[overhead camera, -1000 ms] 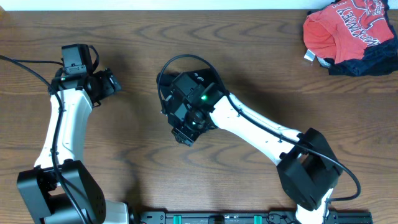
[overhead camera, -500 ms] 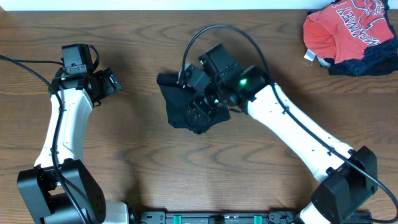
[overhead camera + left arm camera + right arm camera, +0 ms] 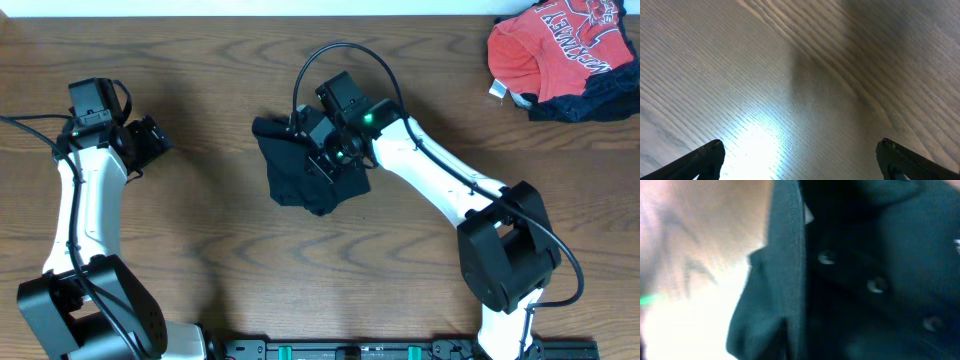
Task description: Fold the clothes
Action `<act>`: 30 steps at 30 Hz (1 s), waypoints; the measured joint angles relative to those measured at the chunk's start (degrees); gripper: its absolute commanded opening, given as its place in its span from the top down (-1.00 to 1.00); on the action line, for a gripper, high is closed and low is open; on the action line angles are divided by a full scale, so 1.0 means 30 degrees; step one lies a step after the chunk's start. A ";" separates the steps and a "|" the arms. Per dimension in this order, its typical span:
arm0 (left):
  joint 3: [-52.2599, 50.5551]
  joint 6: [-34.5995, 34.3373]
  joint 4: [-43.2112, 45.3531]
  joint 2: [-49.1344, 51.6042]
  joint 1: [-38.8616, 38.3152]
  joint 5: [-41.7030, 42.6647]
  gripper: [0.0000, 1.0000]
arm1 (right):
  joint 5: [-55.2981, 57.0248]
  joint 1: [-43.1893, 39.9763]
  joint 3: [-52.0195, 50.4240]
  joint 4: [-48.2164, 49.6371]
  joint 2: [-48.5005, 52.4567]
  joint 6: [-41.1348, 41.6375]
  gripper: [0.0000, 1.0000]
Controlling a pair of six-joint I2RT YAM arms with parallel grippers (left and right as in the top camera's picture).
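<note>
black top (image 3: 288, 178) a crumpled heap, nothing folded yet; right claw (image 3: 323, 166) closed atop it, left claw (image 3: 156, 142) spread wide, well left.

Black soft fabric top (image 3: 295, 180): bunched at desk (image 3: 200, 260) centre
Right gripper (image 3: 324, 166): on the top
Left gripper (image 3: 152, 141): near left edge
Red-orange shirt (image 3: 545, 45): far right corner

The black top (image 3: 285, 170) lies in a crumpled heap near the middle of the surface (image 3: 200, 250), a little toward the far side. It is bunched rather than spread, with one corner poking out at the upper left and a rounded lobe below. Close up, the blurred dark fabric shows a straight stitched edge and three small round snaps (image 3: 876, 285).
</note>
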 measured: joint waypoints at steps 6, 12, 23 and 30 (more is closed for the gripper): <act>0.0000 0.0000 -0.0022 0.0000 0.0000 0.0015 -0.96 | -0.1537 0.1209 0.0007 -0.0787 0.0000 -0.0007 0.73; 0.0000 0.0000 -0.0022 0.0007 0.0000 0.0087 -0.96 | -0.2412 0.2973 0.0007 -0.1923 -0.0007 -0.0197 -0.22; 0.0000 0.0000 -0.0080 0.0007 0.0000 0.0153 -0.96 | 0.0277 0.2113 0.0007 -0.2594 -0.2317 0.0503 -0.71; 0.0000 -0.0007 -0.0204 0.0117 0.0000 0.0459 -0.96 | 0.2018 -0.1027 0.0146 -0.2448 -0.3126 0.1166 -0.76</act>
